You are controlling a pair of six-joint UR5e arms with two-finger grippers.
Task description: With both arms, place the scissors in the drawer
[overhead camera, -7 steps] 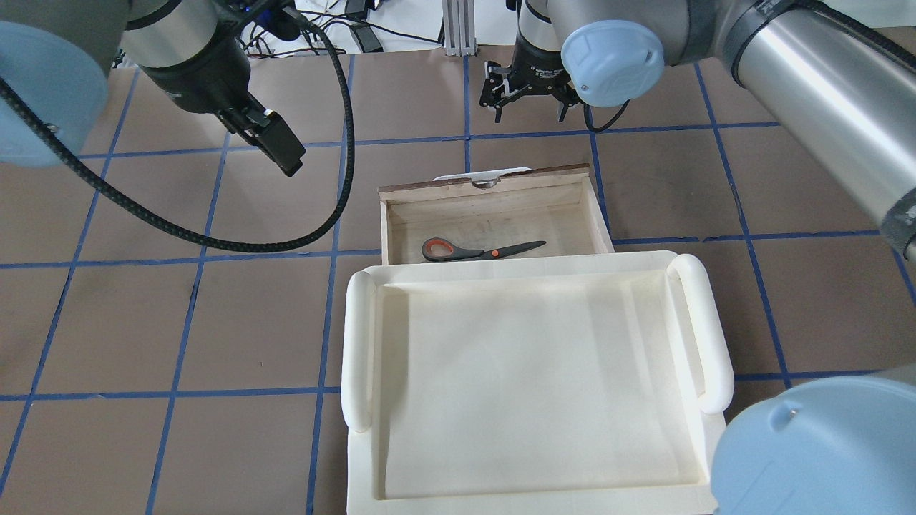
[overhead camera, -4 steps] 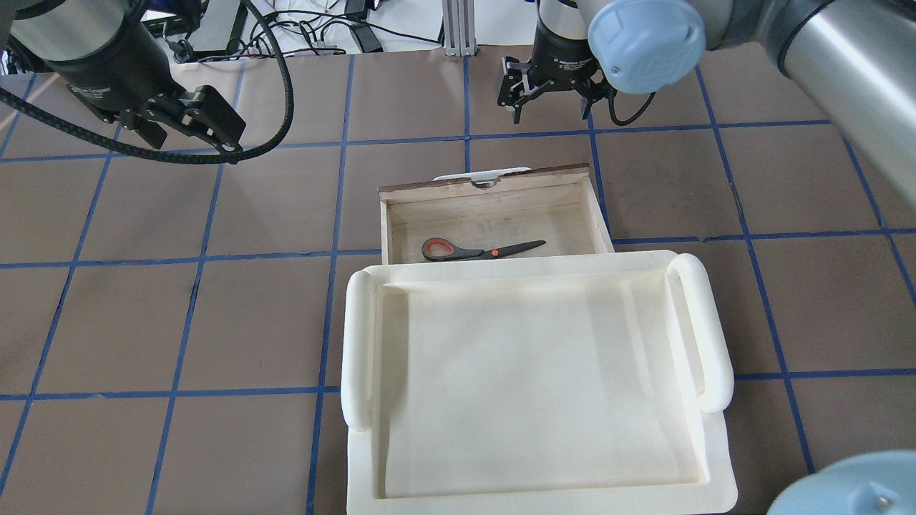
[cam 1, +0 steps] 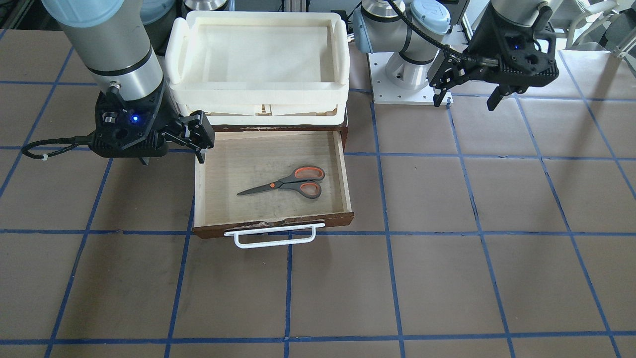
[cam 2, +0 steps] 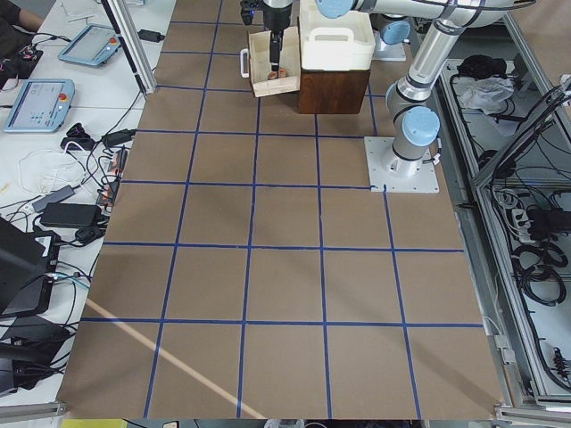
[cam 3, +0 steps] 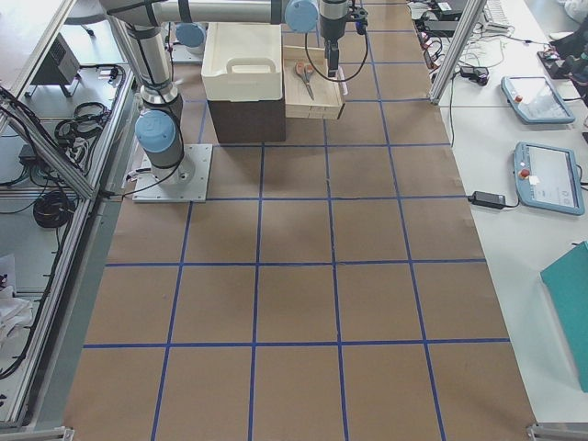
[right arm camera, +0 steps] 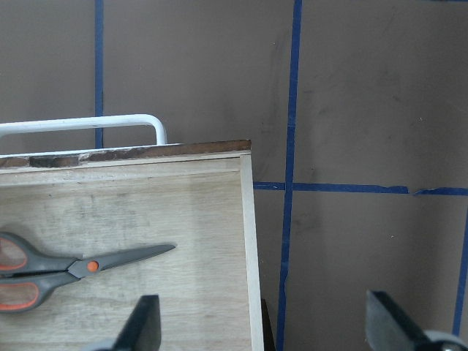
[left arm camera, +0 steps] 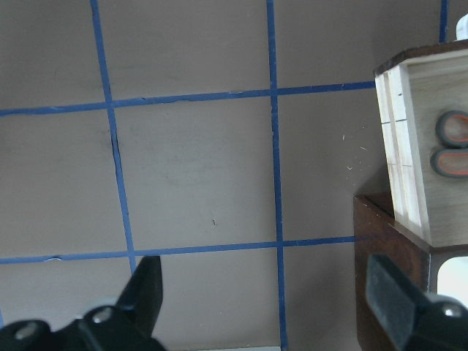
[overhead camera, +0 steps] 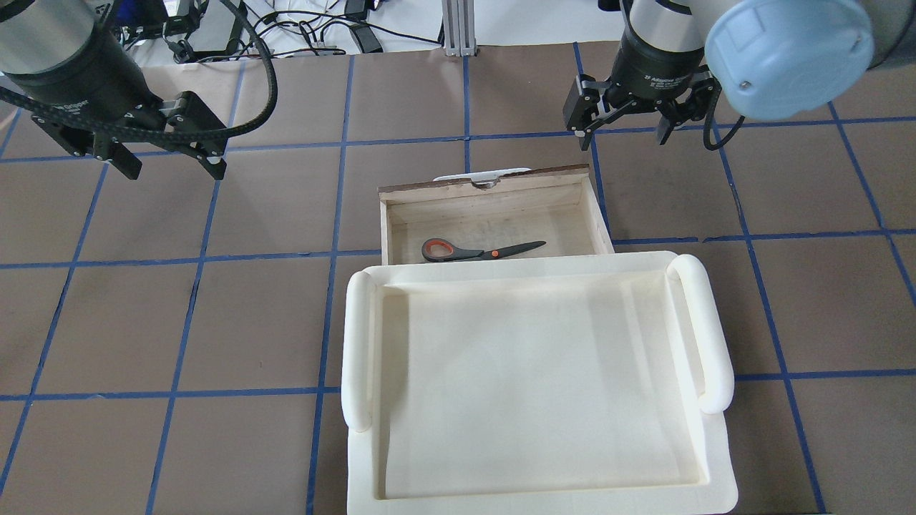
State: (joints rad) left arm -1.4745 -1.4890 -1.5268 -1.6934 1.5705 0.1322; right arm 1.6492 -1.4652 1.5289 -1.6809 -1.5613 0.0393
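Slim grey-handled scissors (cam 1: 285,184) lay flat in the pale plywood drawer (cam 1: 233,166), left gripper (overhead camera: 175,169) and right gripper (overhead camera: 625,140) spread wide, holding nothing

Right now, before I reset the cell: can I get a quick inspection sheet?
surface: brown table with a blue tape grid.
job's things: scissors lie flat, blades closed, in the open drawer; its white handle faces away from the robot.
clutter: nothing seen.
grippers: left hand open and empty, over bare table left of the drawer; right hand open and empty, off the drawer's front right corner.
cables: black cable loops off the left wrist, away from the drawer; loose cables lie beyond the far edge.
surroundings: cream tray on the dark cabinet above the drawer; teach pendants on side benches.
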